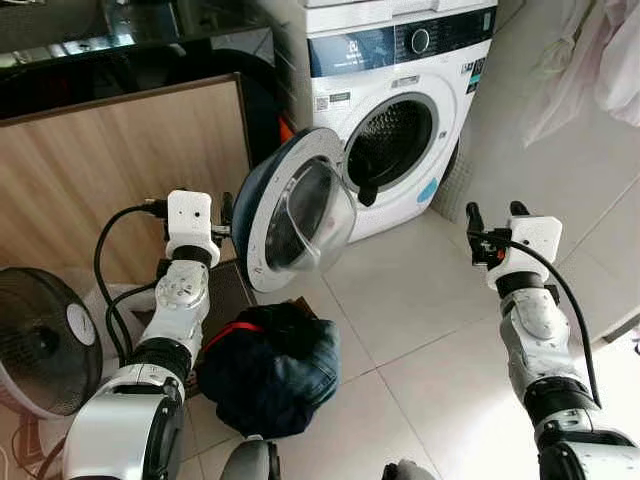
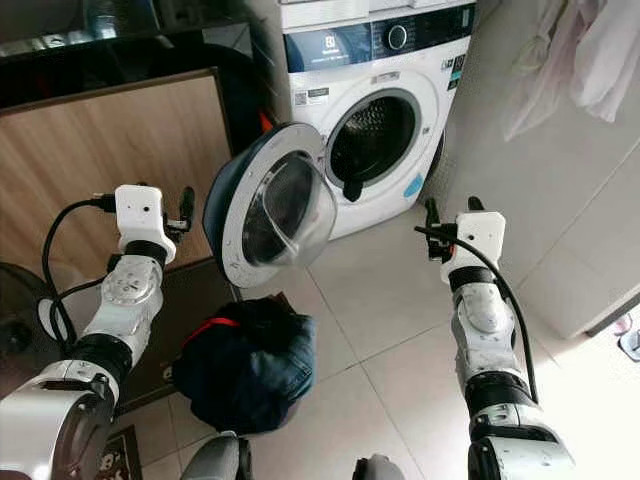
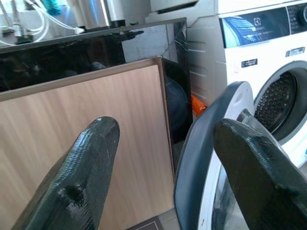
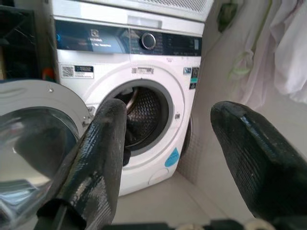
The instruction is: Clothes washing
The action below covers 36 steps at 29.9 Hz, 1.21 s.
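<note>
A white front-loading washing machine (image 1: 400, 70) stands ahead with its round door (image 1: 295, 210) swung wide open to the left. A dark piece of cloth (image 1: 368, 190) hangs over the lower lip of the drum opening (image 1: 390, 140). On the tiled floor before me lies a heap of dark blue clothes (image 1: 270, 365) with a red strip on it. My left gripper (image 1: 226, 212) is raised beside the door's left edge, open and empty; its fingers (image 3: 81, 177) frame the door rim. My right gripper (image 1: 495, 212) is held up to the right of the machine, open and empty, pointing at the drum (image 4: 144, 115).
A wooden cabinet panel (image 1: 120, 170) under a black countertop stands to the left. A floor fan (image 1: 40, 340) sits at the lower left, with a dark mat (image 1: 225, 295) beside it. Pale garments (image 1: 600, 60) hang on the right wall. Bare tiles (image 1: 420, 320) lie before the machine.
</note>
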Motion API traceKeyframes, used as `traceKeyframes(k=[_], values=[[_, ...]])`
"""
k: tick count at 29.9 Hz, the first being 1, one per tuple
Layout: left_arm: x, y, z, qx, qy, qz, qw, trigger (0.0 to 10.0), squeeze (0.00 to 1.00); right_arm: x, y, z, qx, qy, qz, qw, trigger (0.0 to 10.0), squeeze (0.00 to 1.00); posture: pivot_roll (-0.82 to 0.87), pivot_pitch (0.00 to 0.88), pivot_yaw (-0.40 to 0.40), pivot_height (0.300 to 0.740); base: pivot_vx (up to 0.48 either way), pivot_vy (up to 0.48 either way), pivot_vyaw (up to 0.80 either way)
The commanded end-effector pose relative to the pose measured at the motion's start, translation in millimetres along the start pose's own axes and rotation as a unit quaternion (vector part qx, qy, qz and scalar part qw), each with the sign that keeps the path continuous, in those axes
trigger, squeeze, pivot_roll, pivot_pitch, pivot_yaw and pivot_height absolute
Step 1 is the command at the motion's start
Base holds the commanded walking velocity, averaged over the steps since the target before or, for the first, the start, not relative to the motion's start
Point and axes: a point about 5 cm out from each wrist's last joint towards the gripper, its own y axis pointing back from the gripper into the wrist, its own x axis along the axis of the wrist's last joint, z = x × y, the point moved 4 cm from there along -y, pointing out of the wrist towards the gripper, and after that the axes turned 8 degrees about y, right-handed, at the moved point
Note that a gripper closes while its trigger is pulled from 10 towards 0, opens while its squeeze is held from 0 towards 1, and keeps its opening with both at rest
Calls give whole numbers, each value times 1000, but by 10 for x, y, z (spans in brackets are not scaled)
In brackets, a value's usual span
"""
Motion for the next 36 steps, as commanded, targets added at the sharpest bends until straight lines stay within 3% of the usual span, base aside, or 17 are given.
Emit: traceKeyframes(k=[1,7,36], values=[[-34,13,-34,5,-1,-8,1000,10000,0,25,-1,-13,6,9,7,1000,10000,0,55,70,-12,655,0,0,519],[-33,11,-37,5,-1,-8,1000,10000,0,13,2,-14,7,9,3,1000,10000,0,55,77,-12,655,0,0,548],[-32,5,-35,6,3,-9,1000,10000,0,-32,4,21,-2,-3,-10,1000,10000,0,54,84,-15,655,0,0,0]])
